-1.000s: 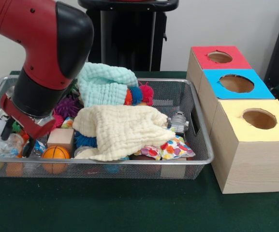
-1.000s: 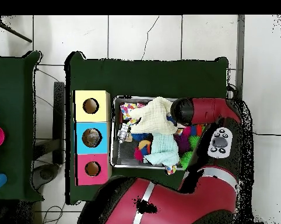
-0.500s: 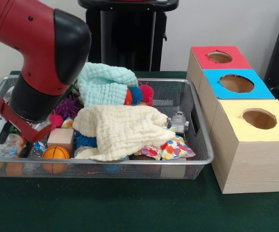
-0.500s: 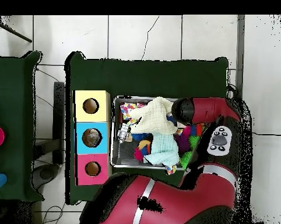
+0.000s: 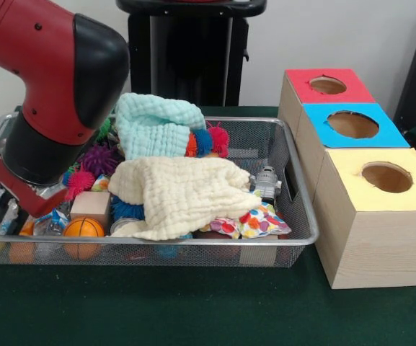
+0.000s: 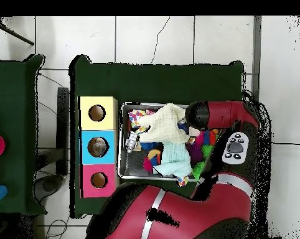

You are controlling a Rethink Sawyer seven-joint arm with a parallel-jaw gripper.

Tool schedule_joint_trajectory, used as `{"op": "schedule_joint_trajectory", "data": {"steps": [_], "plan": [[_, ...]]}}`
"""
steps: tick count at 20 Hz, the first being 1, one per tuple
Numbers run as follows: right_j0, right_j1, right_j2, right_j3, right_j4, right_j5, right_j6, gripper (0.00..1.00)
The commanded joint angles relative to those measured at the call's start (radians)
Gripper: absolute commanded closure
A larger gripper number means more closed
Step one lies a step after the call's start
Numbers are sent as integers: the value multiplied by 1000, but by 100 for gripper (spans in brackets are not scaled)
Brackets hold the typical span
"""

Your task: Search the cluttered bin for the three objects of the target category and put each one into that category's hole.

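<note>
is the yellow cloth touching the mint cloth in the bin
Touching. The front view shows the yellow cloth meeting the mint cloth's lower edge with no gap.

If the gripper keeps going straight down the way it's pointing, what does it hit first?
Probably the crinkled clear plastic lying at the wire bin's end beside the small soccer ball. The gripper points down there, though depth is unclear and the arm hides its tips.

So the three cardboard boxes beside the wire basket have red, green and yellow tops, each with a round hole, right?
Not quite. The middle box's top is blue, not green; the front view shows it plainly, between the red top and the yellow top. The rest stands: three boxes beside the wire basket, each with a round hole.
</note>
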Motion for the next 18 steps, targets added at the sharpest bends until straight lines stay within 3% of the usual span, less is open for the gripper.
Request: {"op": "schedule_joint_trajectory", "data": {"steps": [1, 6, 11, 15, 18], "plan": [[-50, 73, 74, 22, -56, -57, -57, 100], [-43, 35, 91, 77, -21, -24, -43, 100], [-61, -131, 189, 193, 57, 57, -133, 100], [-50, -211, 217, 189, 83, 172, -186, 100], [-44, -233, 230, 174, 88, 227, -199, 100]]}}
